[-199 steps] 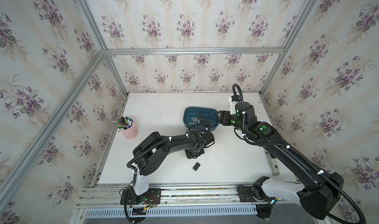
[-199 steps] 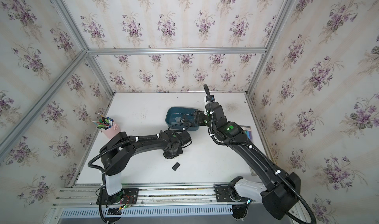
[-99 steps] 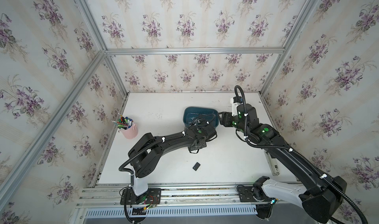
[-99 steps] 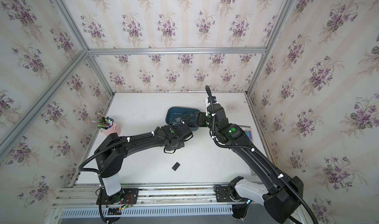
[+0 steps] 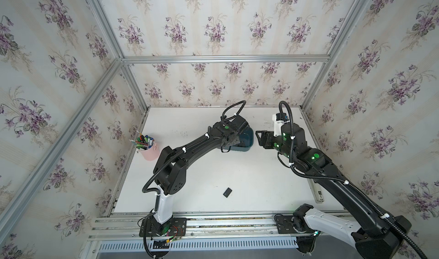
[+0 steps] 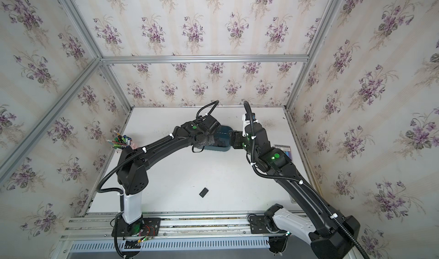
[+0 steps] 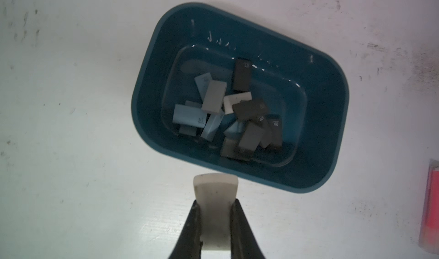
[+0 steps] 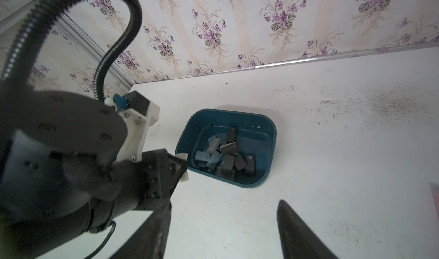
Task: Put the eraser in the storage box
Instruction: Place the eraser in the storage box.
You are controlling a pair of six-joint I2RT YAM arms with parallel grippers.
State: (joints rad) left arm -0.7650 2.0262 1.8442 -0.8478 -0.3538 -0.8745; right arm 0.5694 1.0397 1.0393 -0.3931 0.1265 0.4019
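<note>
The left gripper is clamped on a white eraser. The eraser hangs just outside the storage box, beside its rim and, as far as I can tell, not yet over the opening. The box already holds a pile of erasers, heaped toward that same rim. To drop it well, I judge the arm should carry the eraser further across the rim, over the barer part of the box floor, before the jaws part. Letting go here risks it striking the rim and bouncing out. The right gripper hovers beside the box, jaws apart and empty. A black eraser lies on the table, well apart from the box.
</note>
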